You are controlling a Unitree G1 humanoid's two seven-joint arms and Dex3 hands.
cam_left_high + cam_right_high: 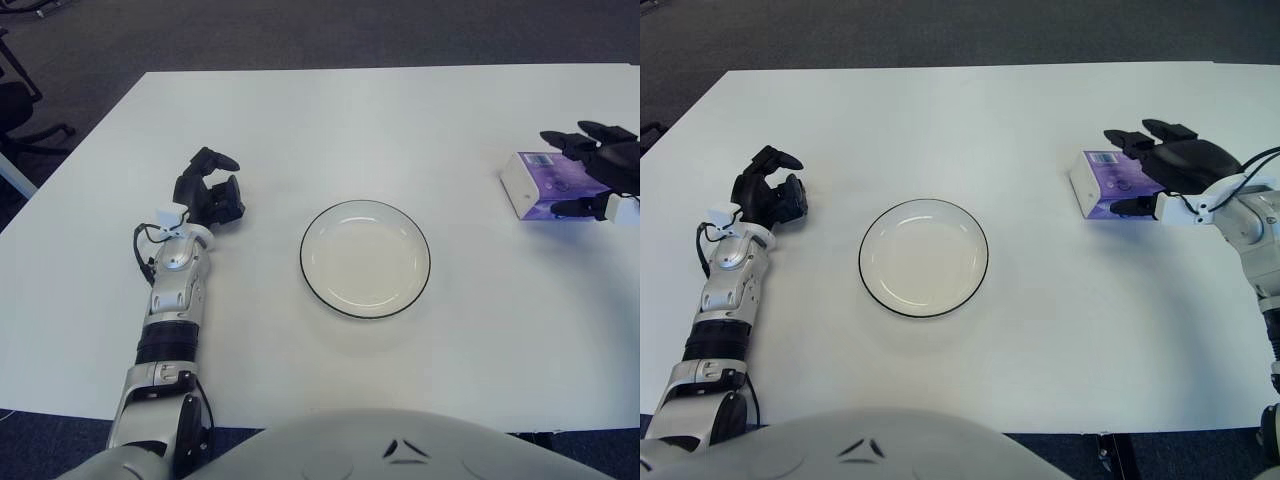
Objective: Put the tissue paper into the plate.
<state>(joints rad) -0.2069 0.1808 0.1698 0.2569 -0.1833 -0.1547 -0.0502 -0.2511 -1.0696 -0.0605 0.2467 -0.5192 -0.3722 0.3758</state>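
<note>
A purple and white tissue pack point(1108, 183) lies on the white table at the right. My right hand point(1148, 172) is over its right half, fingers spread above the pack's top and thumb at its near side, not closed on it. A white plate point(924, 257) with a dark rim sits empty in the middle of the table, well left of the pack. My left hand point(212, 193) shows at the table's left, left of the plate, with its fingers curled and nothing in them.
The white table point(330, 120) spans both views, with dark carpet beyond its far edge. A chair base point(20, 110) stands off the table's left side.
</note>
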